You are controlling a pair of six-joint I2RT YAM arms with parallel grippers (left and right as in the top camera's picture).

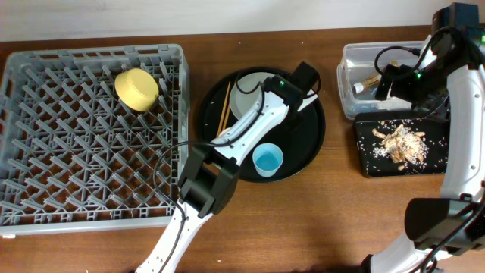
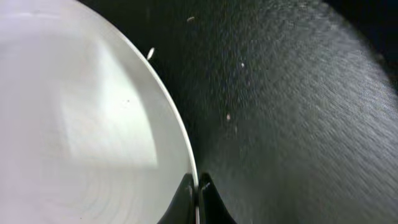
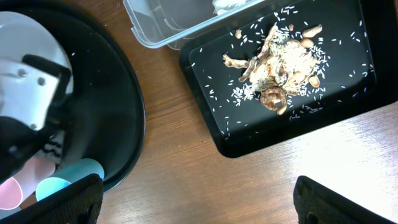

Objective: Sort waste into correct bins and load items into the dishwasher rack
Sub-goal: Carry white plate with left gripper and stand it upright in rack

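Left gripper [image 2: 198,190]: the two fingertips are pressed together on the rim of the pale grey plate [image 2: 74,112], one on the plate side and one on the tray side, so the rim is clamped between them. The plate lies in the round black tray [image 2: 298,106], toward its rear in the overhead view, and its right edge is hidden under the left arm. A few pale crumbs are noted on the tray just beside the rim.

The chopsticks [image 1: 225,108] are laid along the plate's left edge, in the same tray. The light blue cup [image 1: 267,160] stands upright at the tray's front, apart from the plate. A pink cup [image 3: 11,191] is seen just beside it in the right wrist view only.

The dishwasher rack [image 1: 45,174] is set just left of the round tray. The yellow bowl [image 1: 136,89] rests tilted among the pegs at the rack's rear.

Right gripper [image 3: 199,202]: the fingers are spread wide and nothing is held. It hangs over the front edge of the clear tub [image 1: 350,61]. The black rectangular tray [image 3: 205,118] sits just in front of the tub. Food scraps [image 3: 277,68] are piled in it, with small white grains scattered around them.
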